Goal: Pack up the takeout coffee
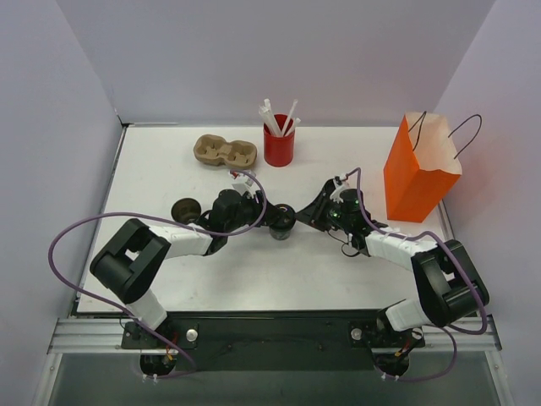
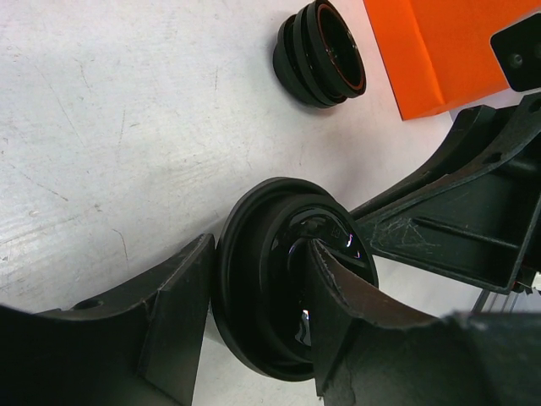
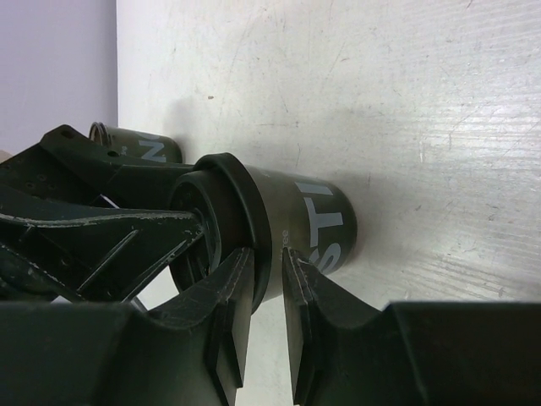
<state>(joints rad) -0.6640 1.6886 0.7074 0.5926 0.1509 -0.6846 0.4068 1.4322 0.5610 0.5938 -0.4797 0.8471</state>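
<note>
Your left gripper [image 2: 254, 313] pinches the rim of one small dark tapered takeout cup [image 2: 283, 245] near the counter's middle, one finger at the side of its black lid and one over the lid's top. Your right gripper [image 3: 269, 330] sits nearly closed astride the same rim; can't tell if it bites. The second matching dark cup [image 1: 186, 210] stands free toward the left edge. The tan two-hole cardboard carrier [image 1: 225, 152] by the far edge is unfilled. The orange paper bag [image 1: 414, 173] stands open near the far right corner. Packing looks barely begun: both cups are left to pack.

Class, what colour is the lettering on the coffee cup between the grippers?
White, on the dark coffee cup; the right wrist view shows it best.
</note>
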